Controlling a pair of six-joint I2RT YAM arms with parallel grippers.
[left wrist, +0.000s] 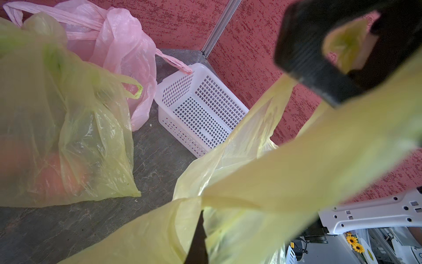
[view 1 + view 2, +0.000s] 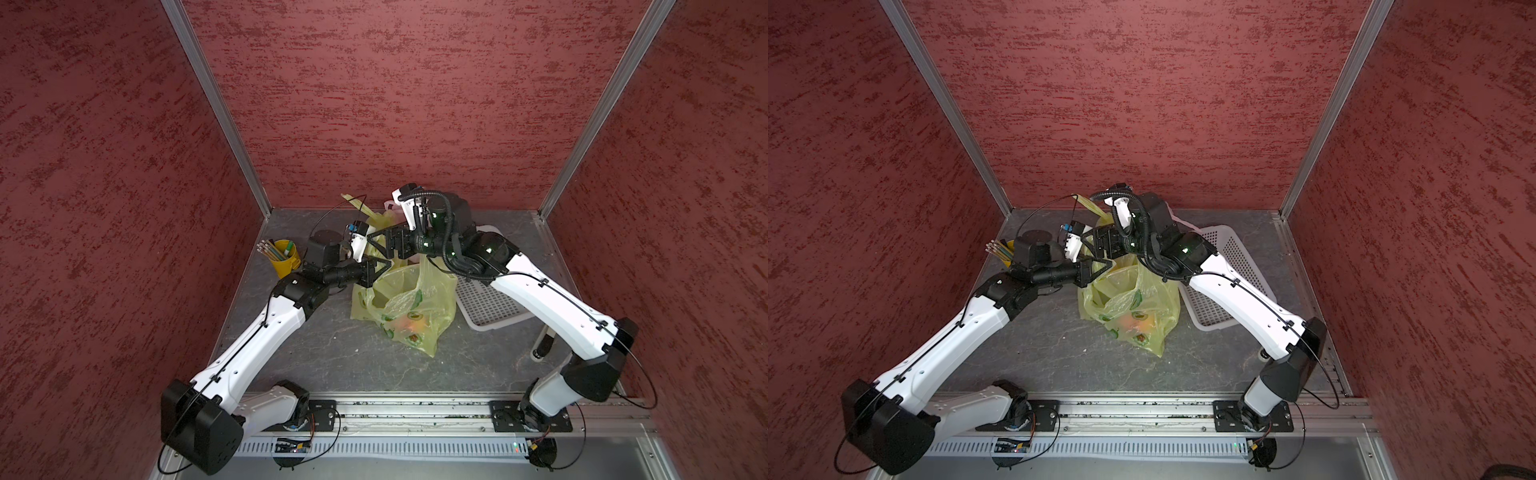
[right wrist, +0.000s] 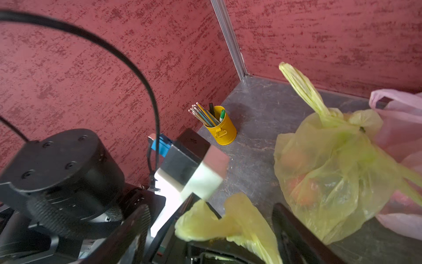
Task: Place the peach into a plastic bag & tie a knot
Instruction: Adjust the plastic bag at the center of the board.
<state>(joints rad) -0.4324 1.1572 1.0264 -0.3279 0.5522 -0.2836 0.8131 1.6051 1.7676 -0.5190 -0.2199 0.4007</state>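
Yellow see-through bag (image 2: 432,299) sits mid-tabletop (image 2: 332,357), slumped, w/ its mouth pulled up toward the two arms. Peach (image 2: 409,326) is inside it, low down near the front. In both top views the peach (image 2: 1133,326) reads as an orange blur thru the plastic, w/ green print over it.

Left fingers (image 1: 197,237) are pressed together on the bag's upper edge. Yellow plastic bunches right at the tip and stretches away taut.

Right fingers (image 3: 294,233) are spread, just above and behind the left ones, pointing toward the left arm. A crumpled handle end (image 3: 212,222) lies between them. Can't tell if it touches either one; nothing looks clamped. From the left wrist cam, one right finger shows as a black frame w/ yellow plastic seen thru its opening.

Behind the arms, near the back wall, a 2nd yellow bag (image 3: 331,171) stands w/ its top gathered into a twisted tail sticking up and orange fruit showing inside. Pink bag (image 1: 118,38) slumps right beside it, touching.

White perforated basket (image 2: 486,303) lies on the robot's right side of the tabletop, partly under the right arm, w/ one pink handle reaching its rim. Yellow cup (image 2: 286,259) w/ pencils and a green pen stands at the left by the side wall, well apart from the bags.
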